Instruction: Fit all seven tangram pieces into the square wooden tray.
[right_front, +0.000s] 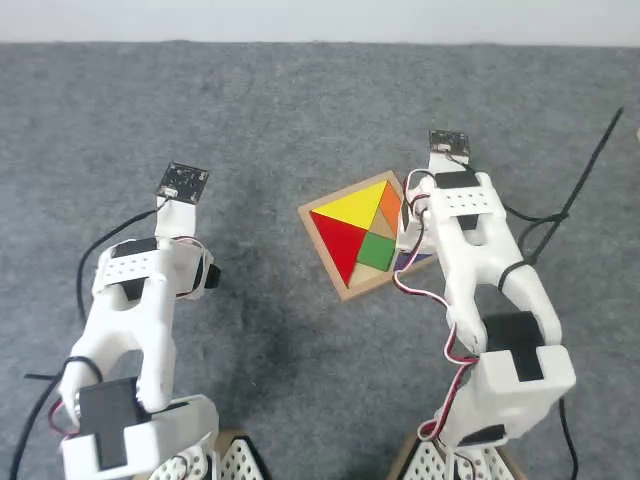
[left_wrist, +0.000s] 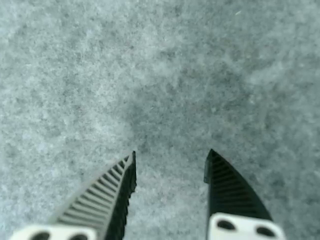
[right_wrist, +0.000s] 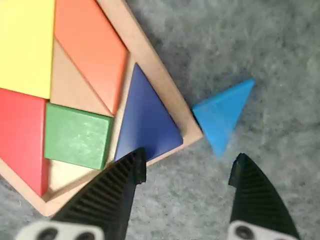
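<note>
Grey felt (right_wrist: 280, 65) holds light-blue triangle (right_wrist: 222, 117) just beyond right hand (right_wrist: 190, 156).

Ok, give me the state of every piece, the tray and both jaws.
tray: partly filled, bare gaps left
yellow triangle: in tray
red triangle: in tray
orange piece: in tray
green square: in tray
dark blue triangle: in tray
light blue triangle: outside tray, on the mat
left jaws: open
right jaws: open

You get bare carpet (right_wrist: 280, 60) around most of the light blue triangle (right_wrist: 222, 117); the wooden tray (right_wrist: 152, 65) rim stands just beside one corner, blocking that side.
</note>
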